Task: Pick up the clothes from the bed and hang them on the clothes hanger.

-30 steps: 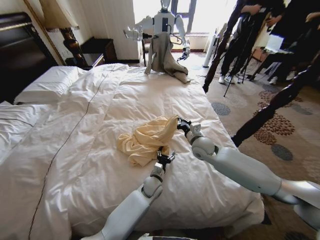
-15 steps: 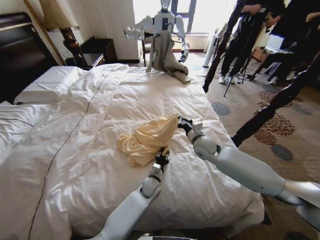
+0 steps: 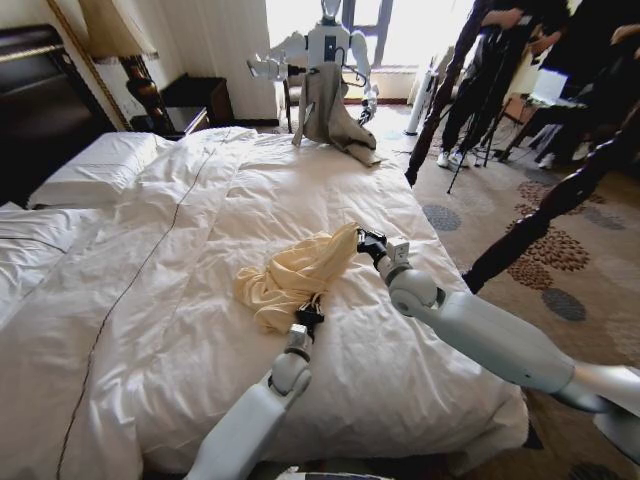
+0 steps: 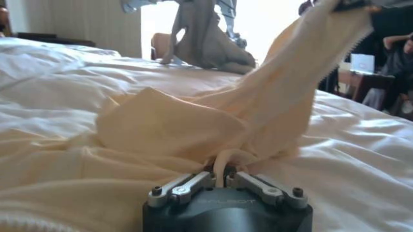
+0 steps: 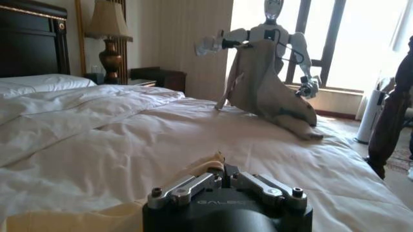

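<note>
Your right gripper [image 3: 366, 242] pinches the top [image 3: 290, 278], lifting one edge off the bed [image 3: 150, 300]. Your left gripper [image 3: 308, 316] is closed on a fold at its near edge.

cream-yellow clothes [image 3: 295, 275], white bed [image 3: 160, 260]

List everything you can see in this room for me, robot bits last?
Cream top: one, pale yellow, bunched mid-bed, one end lifted.
Bed: one, white duvet, dark headboard.
Pillows: white, by the headboard.
Lamp: one, beige shade, beside the headboard.
Grey-beige garment: one, held by another white robot at the bed's far edge.
People: several, dark clothes, far right.
Carpet: patterned, right of the bed.
Left gripper: shut on the top's near edge.
Right gripper: shut on its lifted end.
</note>
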`<state>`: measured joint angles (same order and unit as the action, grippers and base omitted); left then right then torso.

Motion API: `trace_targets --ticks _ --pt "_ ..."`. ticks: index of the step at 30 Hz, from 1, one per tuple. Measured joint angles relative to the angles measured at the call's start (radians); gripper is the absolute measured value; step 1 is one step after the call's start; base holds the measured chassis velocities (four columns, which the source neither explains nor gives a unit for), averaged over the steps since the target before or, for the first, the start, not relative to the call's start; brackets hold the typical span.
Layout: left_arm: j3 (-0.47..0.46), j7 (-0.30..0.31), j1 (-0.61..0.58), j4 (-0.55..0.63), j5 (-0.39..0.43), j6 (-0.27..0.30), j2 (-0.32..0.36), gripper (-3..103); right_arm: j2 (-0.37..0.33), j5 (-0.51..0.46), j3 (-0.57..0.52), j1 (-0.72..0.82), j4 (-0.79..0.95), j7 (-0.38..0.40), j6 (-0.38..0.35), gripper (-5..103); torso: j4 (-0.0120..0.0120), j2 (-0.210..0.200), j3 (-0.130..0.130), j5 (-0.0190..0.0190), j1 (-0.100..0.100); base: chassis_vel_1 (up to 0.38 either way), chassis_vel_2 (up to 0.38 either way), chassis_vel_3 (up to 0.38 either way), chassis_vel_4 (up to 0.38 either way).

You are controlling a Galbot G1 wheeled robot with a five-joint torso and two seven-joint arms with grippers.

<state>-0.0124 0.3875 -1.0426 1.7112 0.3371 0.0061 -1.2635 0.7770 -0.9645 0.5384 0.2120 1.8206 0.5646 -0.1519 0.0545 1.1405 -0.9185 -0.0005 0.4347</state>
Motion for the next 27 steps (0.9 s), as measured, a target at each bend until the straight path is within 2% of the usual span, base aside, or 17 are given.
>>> trace_targets --ticks 2,7,10,16,20,21,24,25,27 --pt "-0.061 -0.001 -0.027 0.058 0.04 0.0 0.037 2 -0.002 -0.003 -0.009 0.0 0.019 0.007 0.0 0 -0.0002 0.0 0.0 -0.0002 0.0 0.0 0.0 0.0 0.0" --pt "-0.136 -0.001 -0.074 0.16 0.096 0.002 0.101 2 -0.03 -0.022 -0.023 -0.018 0.061 0.014 -0.001 0 -0.0003 0.0 0.0 -0.0004 0.0 0.0 0.0 0.0 0.0" --pt "-0.211 -0.004 -0.127 0.272 0.157 0.006 0.163 2 -0.064 -0.053 -0.026 -0.047 0.099 0.017 -0.009 0 0.0001 0.0 0.0 0.0001 0.0 0.0 0.0 0.0 0.0" --pt "-0.3 -0.006 -0.198 0.405 0.232 0.035 0.211 2 -0.081 -0.084 -0.011 -0.106 0.106 0.017 -0.011 0 -0.0001 0.0 0.0 0.0001 0.0 0.0 0.0 0.0 0.0" --pt "-0.422 0.005 -0.242 0.509 0.302 0.049 0.273 2 -0.092 -0.134 0.007 -0.2 0.138 0.021 -0.019 0 -0.0002 0.0 0.0 -0.0003 0.0 0.0 0.0 0.0 0.0" --pt "-0.422 0.005 -0.242 0.509 0.302 0.049 0.273 2 -0.092 -0.134 0.007 -0.2 0.138 0.021 -0.019 0 -0.0002 0.0 0.0 -0.0003 0.0 0.0 0.0 0.0 0.0" --pt "-0.547 0.008 -0.26 0.575 0.364 0.053 0.34 2 -0.108 -0.173 0.007 -0.264 0.179 0.018 -0.032 0 -0.0001 0.0 0.0 -0.0006 0.0 0.0 0.0 0.0 0.0" --pt "-0.547 0.008 -0.26 0.575 0.364 0.053 0.34 2 -0.108 -0.173 0.007 -0.264 0.179 0.018 -0.032 0 -0.0001 0.0 0.0 -0.0006 0.0 0.0 0.0 0.0 0.0" --pt "-0.652 0.008 -0.274 0.633 0.425 0.065 0.39 2 -0.124 -0.201 -0.003 -0.299 0.217 0.015 -0.041 0 -0.0002 0.0 0.0 0.0001 0.0 0.0 0.0 0.0 0.0"
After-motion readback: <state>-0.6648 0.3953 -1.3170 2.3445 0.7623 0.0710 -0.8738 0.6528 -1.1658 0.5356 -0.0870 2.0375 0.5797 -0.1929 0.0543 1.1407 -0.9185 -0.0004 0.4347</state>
